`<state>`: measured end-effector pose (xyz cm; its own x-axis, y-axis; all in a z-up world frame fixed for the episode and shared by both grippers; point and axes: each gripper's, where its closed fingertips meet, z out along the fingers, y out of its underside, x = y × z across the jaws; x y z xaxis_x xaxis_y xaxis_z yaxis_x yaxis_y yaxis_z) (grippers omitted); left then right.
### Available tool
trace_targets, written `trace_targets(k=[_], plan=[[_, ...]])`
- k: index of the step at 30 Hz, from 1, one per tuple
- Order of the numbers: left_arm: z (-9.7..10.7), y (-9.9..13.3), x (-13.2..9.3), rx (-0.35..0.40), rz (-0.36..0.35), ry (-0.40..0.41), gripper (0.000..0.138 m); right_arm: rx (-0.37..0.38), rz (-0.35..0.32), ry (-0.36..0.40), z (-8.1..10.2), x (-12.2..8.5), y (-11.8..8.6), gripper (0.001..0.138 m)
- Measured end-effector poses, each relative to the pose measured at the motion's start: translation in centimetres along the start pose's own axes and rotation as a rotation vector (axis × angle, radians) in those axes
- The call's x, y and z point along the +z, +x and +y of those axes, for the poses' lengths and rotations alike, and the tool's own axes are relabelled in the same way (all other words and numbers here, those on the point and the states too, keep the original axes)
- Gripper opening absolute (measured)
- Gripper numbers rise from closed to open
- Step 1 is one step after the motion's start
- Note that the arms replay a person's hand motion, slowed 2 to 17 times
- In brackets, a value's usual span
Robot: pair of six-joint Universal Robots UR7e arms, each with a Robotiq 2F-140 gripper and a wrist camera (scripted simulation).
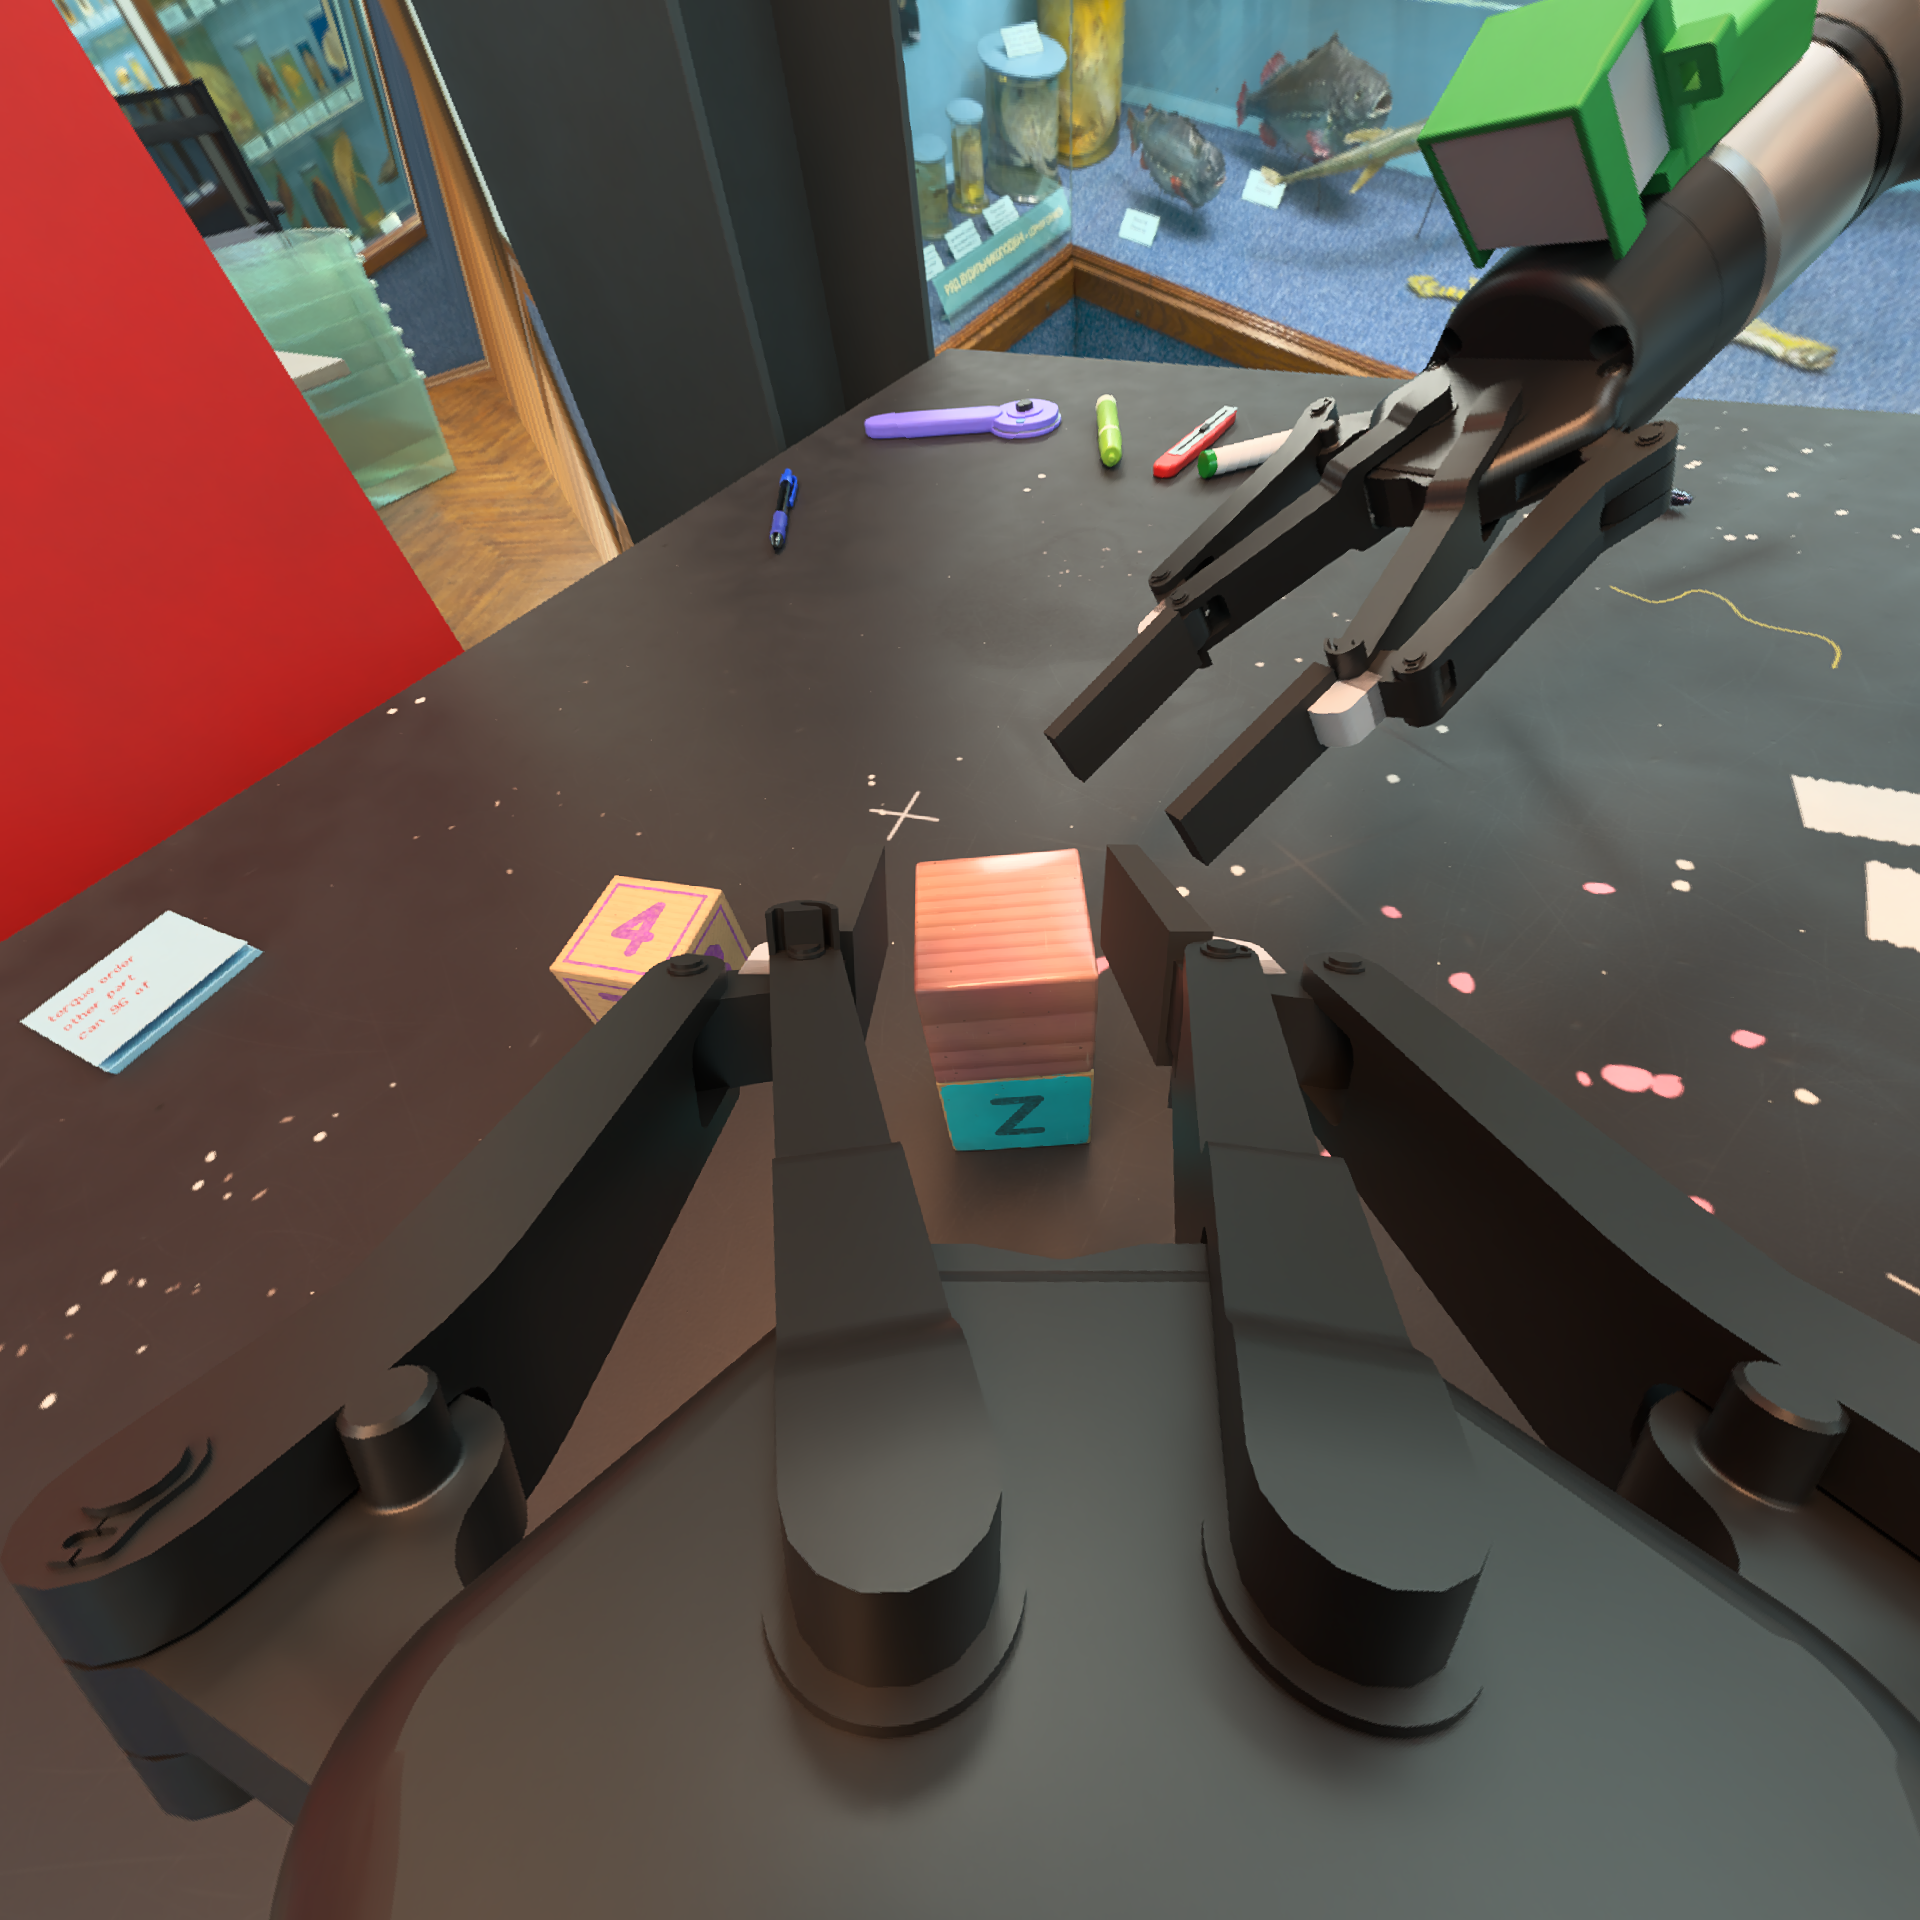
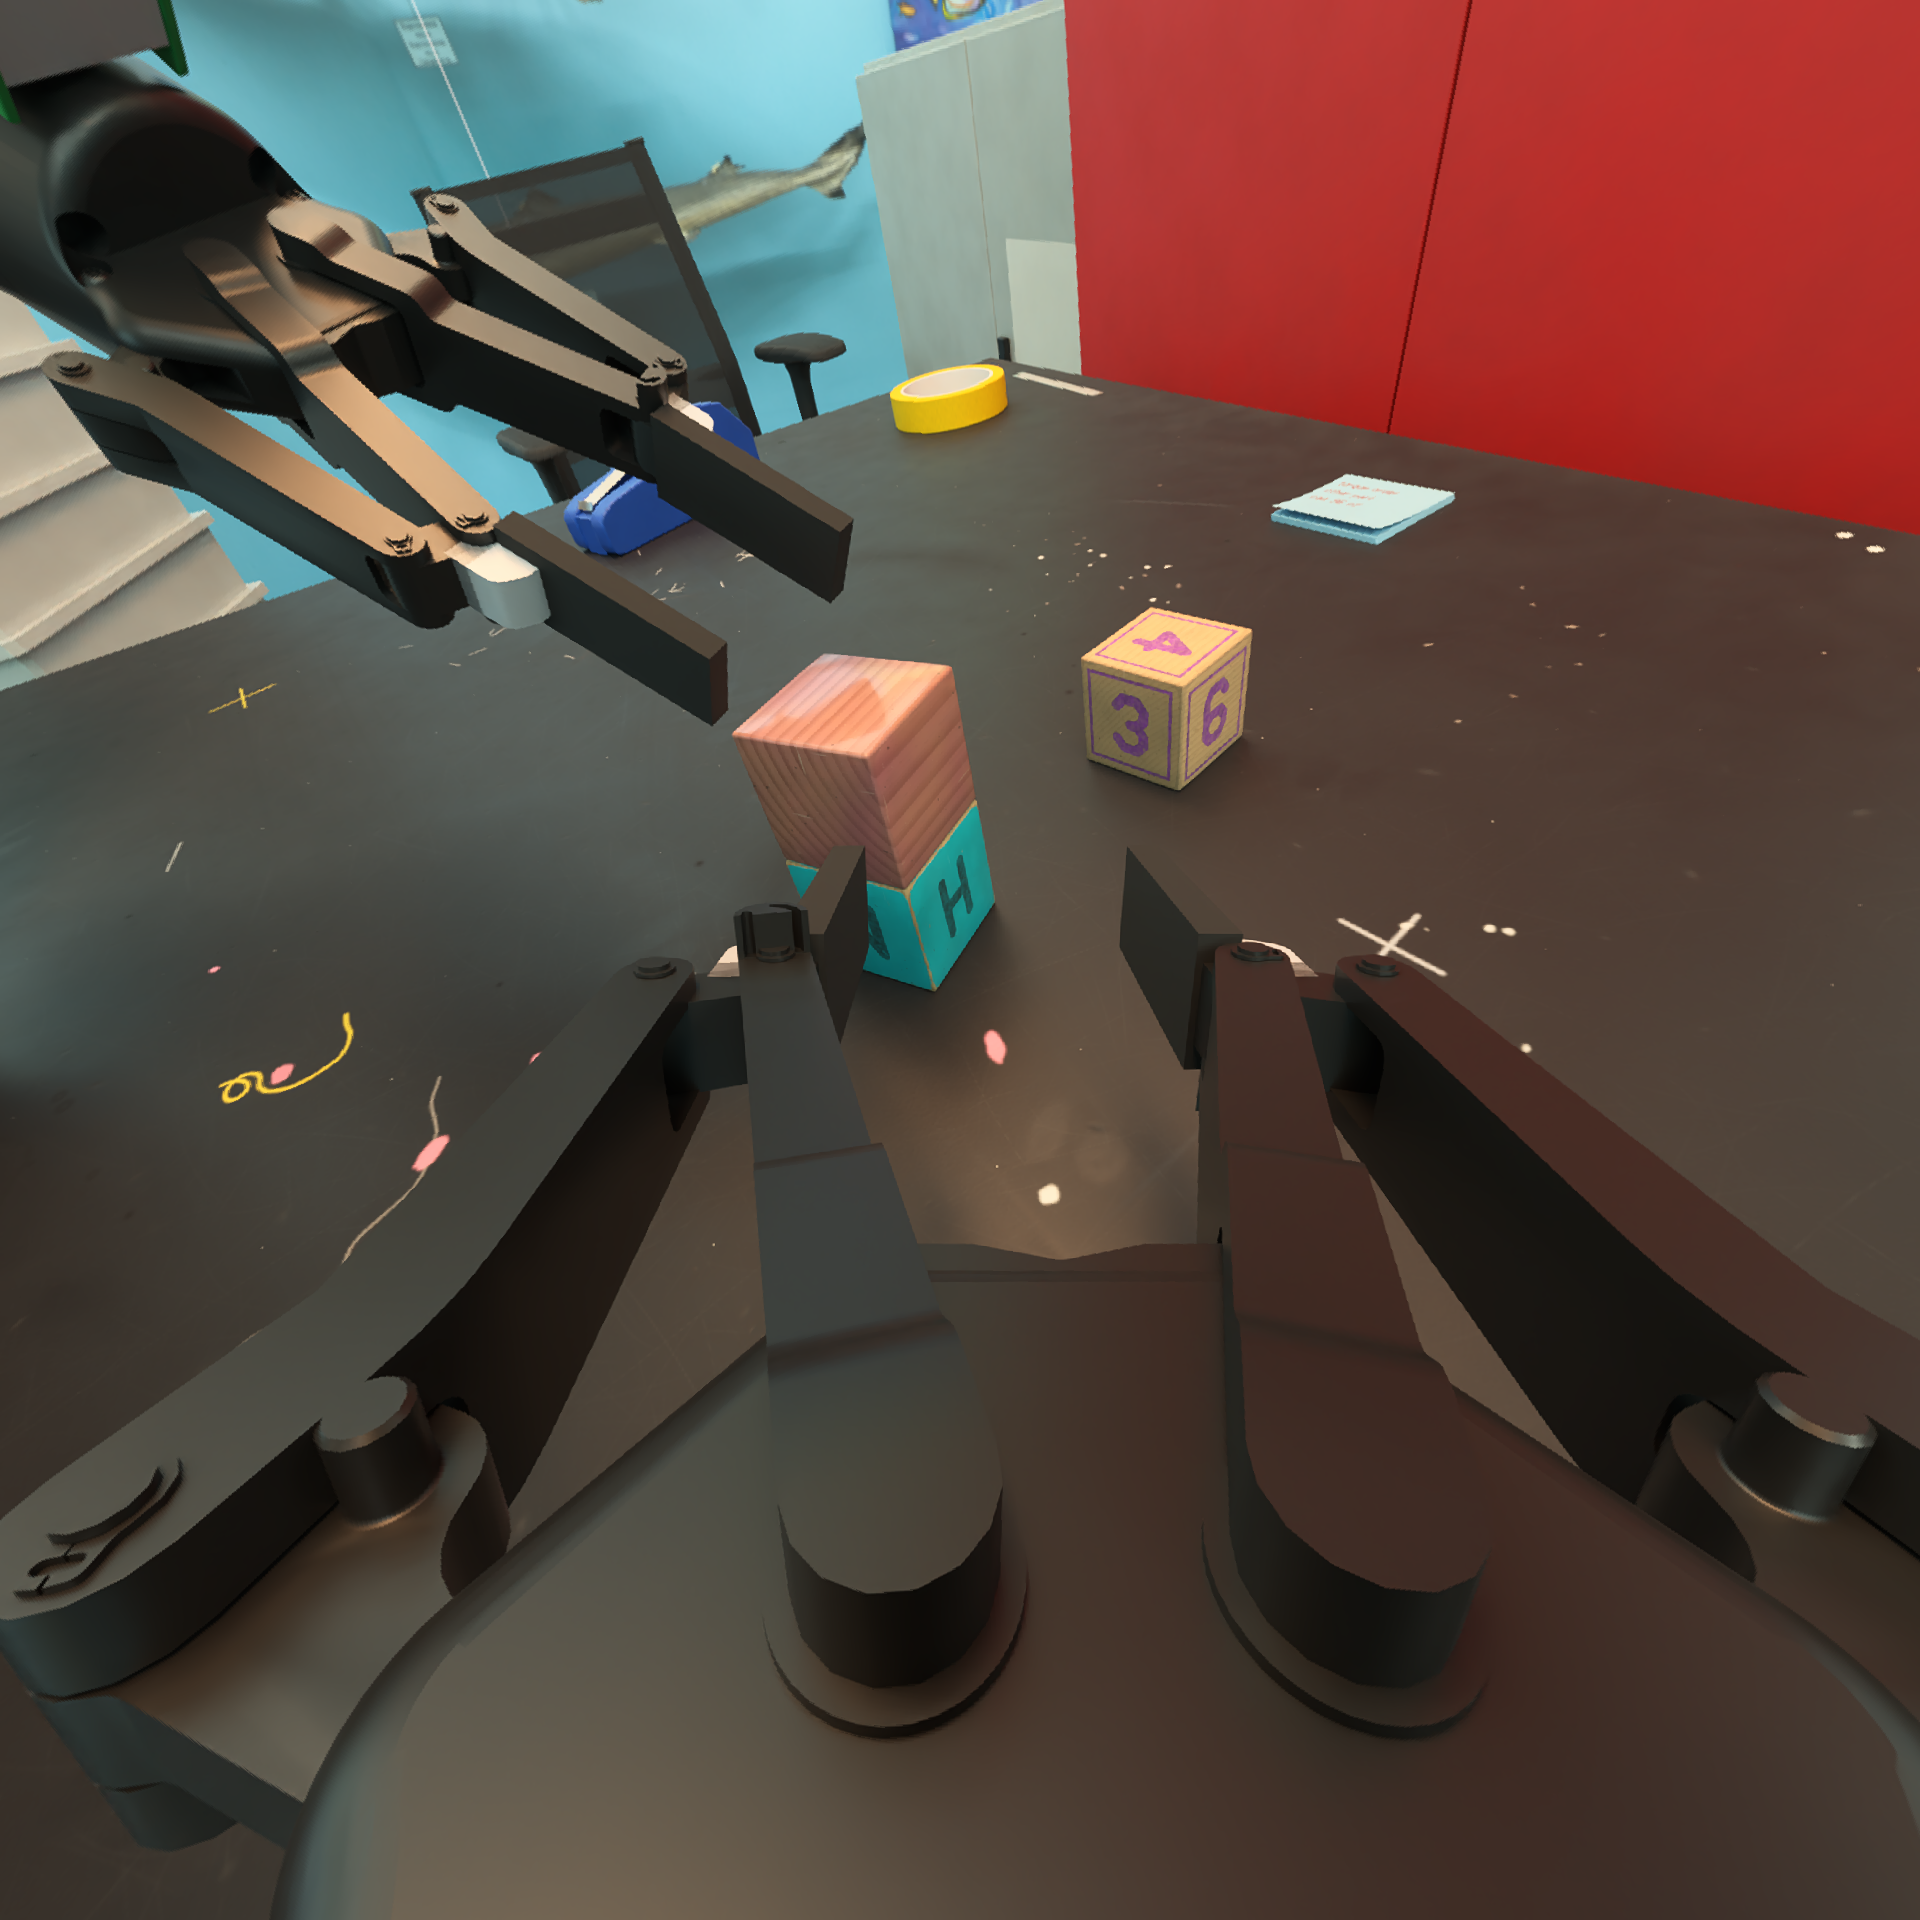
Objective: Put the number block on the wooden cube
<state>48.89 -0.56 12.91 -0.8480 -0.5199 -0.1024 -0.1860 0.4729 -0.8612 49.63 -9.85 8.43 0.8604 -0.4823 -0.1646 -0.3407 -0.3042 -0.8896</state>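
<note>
A museum hall: preserved fish (image 1: 1317, 91) and specimen jars (image 1: 1023, 123) in display cases.

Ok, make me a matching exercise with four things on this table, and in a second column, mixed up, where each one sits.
Things:
1. wooden cube
2. number block
3. yellow tape roll
4. blue notepad

Places:
A. alone on the table, beside the stack
B. on top of the teal letter block
C. near the red wall
D. at the table's far edge

Pairs: 1-B, 2-A, 3-D, 4-C

Both pincers — left pincer (image 1: 995, 940), right pincer (image 2: 992, 940) — jaws apart, empty, angled downward, tips facing each other.
</note>
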Motion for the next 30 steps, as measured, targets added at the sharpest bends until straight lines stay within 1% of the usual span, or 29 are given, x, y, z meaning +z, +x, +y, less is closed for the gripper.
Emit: trace_targets(k=[11,19,22,25,30], plan=[[0.1,-0.1,0.2,-0.01,-0.005,-0.005,0.071,0.002,0.018,-0.029,0.5,0.3,0.2,0.067],[-0.3,-0.3,-0.3,-0.004,-0.016,0.02,0.073,0.007,0.054,-0.037,0.3,0.4,0.5,0.069],[-0.6,-0.5,-0.6,-0.004,-0.026,0.033,0.074,0.012,0.082,-0.041,0.0,0.5,0.7,0.07],[-0.9,-0.9,-1.1,-0.005,-0.042,0.046,0.075,0.022,0.126,-0.05,-0.2,0.6,1.0,0.071],[-1.5,-1.7,-1.9,-0.006,-0.085,0.072,0.076,0.044,0.236,-0.079,-0.8,0.6,2.0,0.073]])
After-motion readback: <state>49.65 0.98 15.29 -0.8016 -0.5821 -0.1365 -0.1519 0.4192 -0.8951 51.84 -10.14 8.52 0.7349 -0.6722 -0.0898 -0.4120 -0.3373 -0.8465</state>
